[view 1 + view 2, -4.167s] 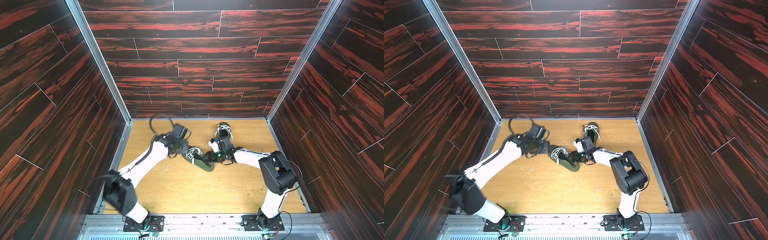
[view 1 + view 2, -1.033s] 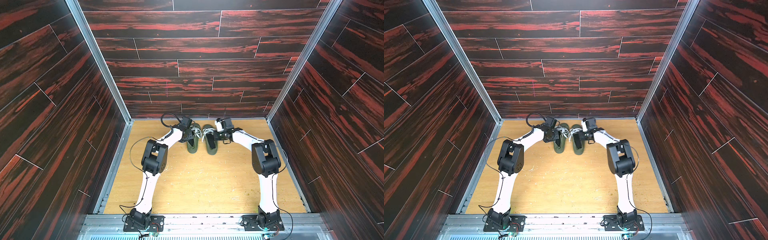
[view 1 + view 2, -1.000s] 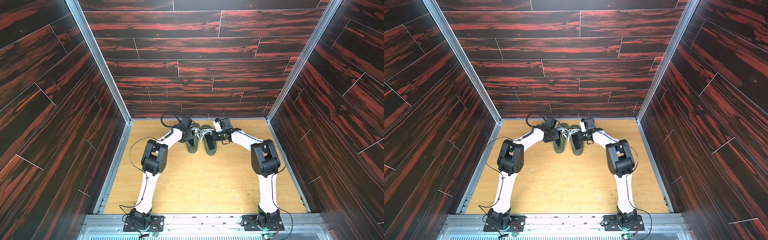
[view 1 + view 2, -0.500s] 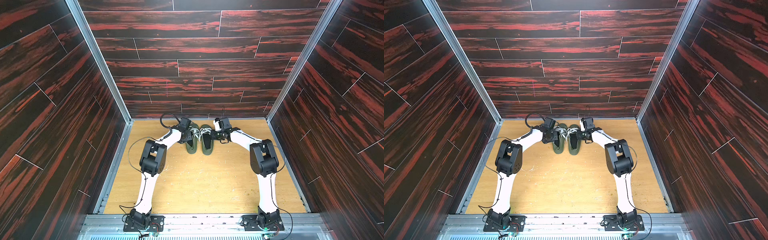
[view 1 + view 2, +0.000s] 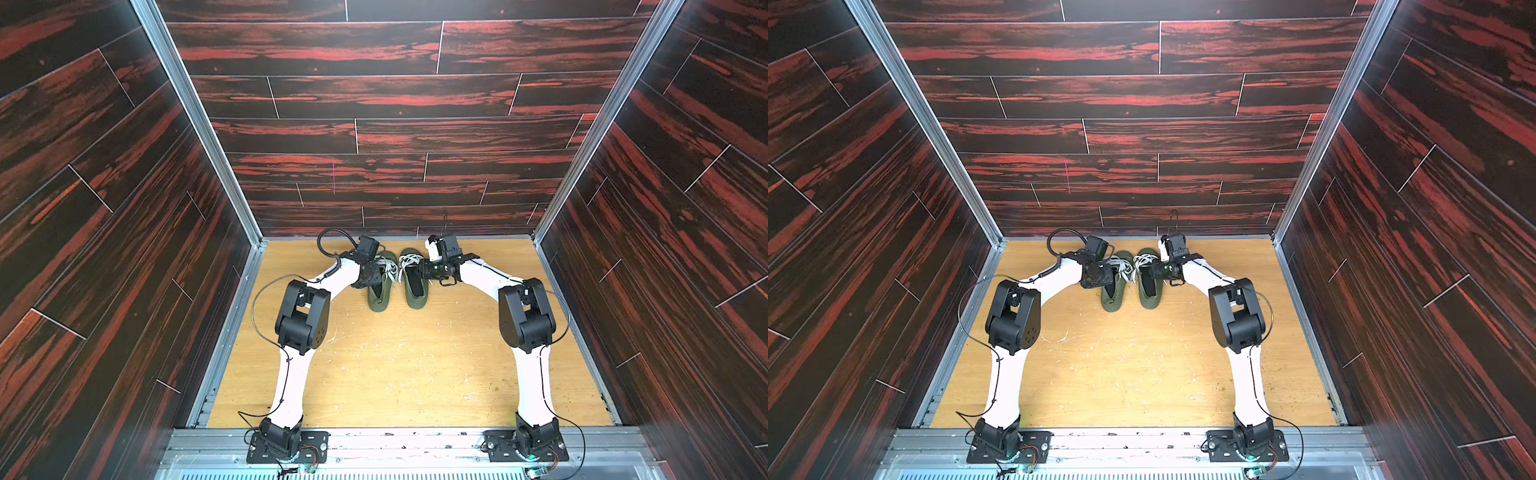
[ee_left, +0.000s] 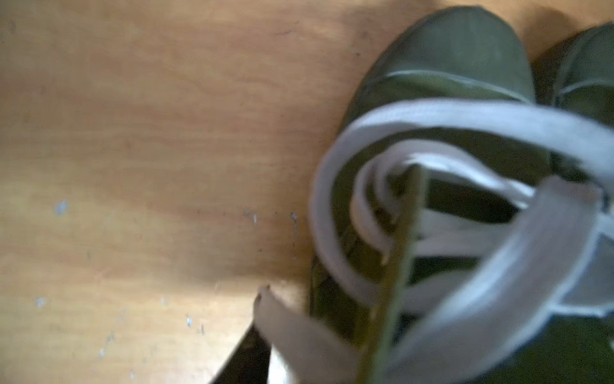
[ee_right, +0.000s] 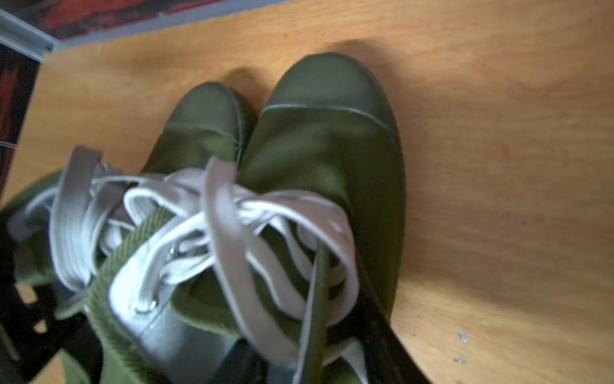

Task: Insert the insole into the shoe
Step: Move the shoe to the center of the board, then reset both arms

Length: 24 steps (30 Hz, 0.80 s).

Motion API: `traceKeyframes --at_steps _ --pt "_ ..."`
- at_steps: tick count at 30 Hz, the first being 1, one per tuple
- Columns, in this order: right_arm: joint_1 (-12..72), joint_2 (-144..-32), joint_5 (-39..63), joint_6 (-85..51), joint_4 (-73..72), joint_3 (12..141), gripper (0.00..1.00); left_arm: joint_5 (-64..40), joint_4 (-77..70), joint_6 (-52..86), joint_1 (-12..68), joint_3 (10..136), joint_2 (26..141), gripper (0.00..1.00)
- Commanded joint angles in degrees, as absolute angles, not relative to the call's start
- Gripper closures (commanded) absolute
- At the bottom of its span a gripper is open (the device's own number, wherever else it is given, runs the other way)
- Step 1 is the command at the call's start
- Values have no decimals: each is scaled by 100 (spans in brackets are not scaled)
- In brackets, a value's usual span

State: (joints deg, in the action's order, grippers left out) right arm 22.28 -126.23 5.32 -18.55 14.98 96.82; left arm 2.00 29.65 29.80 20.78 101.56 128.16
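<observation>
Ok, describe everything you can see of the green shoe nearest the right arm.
The olive canvas shoe stands upright on the wooden table, toe toward the back wall, close beside its twin. It has a smoother toe cap, loose white laces and what looks like a dark insole inside. The right gripper sits at its laced side.

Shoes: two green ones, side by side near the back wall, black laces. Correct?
No: the laces are white, not black; the right wrist view shows it. The rest holds: two green shoes, side by side near the back wall.
</observation>
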Motion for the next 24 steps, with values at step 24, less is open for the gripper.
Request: traceKeyframes --at_steps 24 --pt "92 -7274 -2404 -606 -3241 2633 2 3192 -2349 910 111 3379 8443 0"
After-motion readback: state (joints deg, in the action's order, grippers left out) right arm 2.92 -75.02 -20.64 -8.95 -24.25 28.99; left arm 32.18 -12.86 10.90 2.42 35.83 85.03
